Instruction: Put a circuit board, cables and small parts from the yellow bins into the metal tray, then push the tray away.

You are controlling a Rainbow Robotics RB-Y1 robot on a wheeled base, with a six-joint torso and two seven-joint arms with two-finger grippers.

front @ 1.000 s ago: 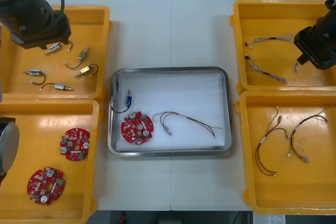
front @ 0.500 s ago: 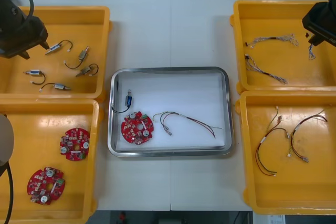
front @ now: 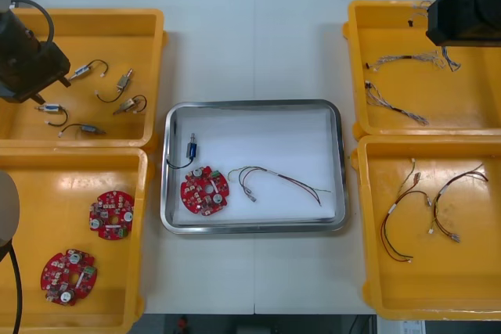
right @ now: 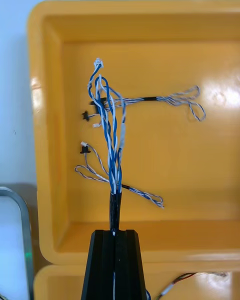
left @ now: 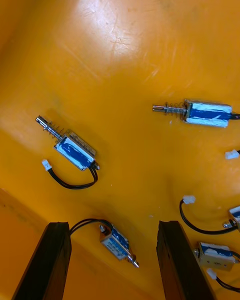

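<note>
1. Metal tray (front: 254,104) sits mid-table between the yellow bins, probably so either arm can reach it. Its white inside carries a circuit board (front: 204,190), a thin cable (front: 278,179) just beside the board, and a boxed part (front: 191,149) with a black lead near the left wall.
2. Far right bin (front: 391,29) stores the blue and white cables, and the far left bin (front: 117,37) stores the small metal parts. Sorting them by kind means each arm works its own side.
3. Right gripper (right: 115,234) is over the far right bin, clenched on a twisted blue and white cable (right: 107,130).
4. Left gripper (left: 114,224) is low in the far left bin. Its fingers are spread and grasp nothing.
5. The held cable is pinched at its dark sleeve, so the loose strands trail past the fingertips. Two spare cables (right: 165,99) lie on the bin floor beyond, and the grip looks chosen to keep the held one clear of them.
6. One small metal part (left: 117,242) lies between the left fingers. They seem set wide to bracket its body rather than its lead.
7. My judgement is that the held cable goes to the tray next, and its dangling strands could snag on a bin wall on the way.
</note>
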